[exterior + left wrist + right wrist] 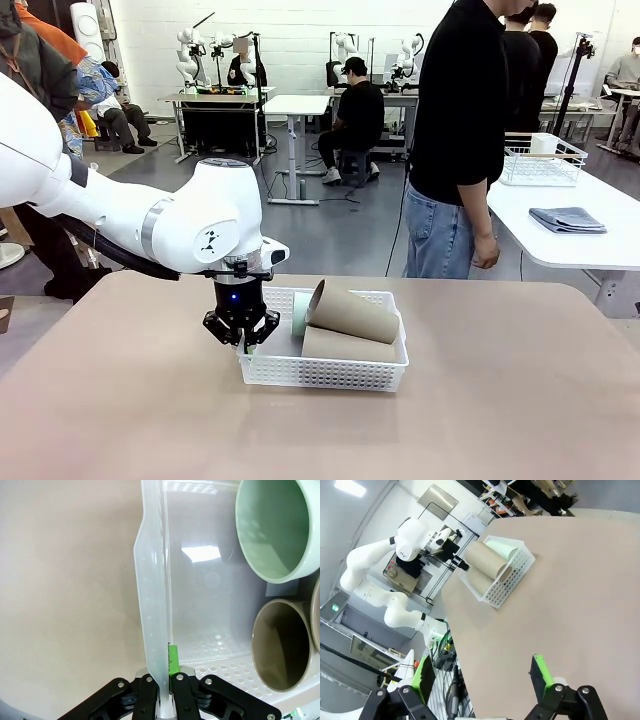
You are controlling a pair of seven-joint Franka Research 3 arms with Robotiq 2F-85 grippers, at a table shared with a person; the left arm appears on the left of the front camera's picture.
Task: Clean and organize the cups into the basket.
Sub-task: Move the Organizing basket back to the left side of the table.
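Table (520, 400): tan top, basket (325, 370) mid-table.
Cups (350, 312): lying inside basket, stowed.
Left gripper (161, 687): clamped on basket's end wall, likely to shift it.
Right gripper (482, 672): open, idle.

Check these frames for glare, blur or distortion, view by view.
Front view: sharp, evenly lit, soft shadow under the basket. Left wrist view: ceiling-light glare on the basket floor, with the wall in the left hand looming close and bowed. Right wrist view: heavily tilted and wide-angle stretched; the open right hand slightly soft.
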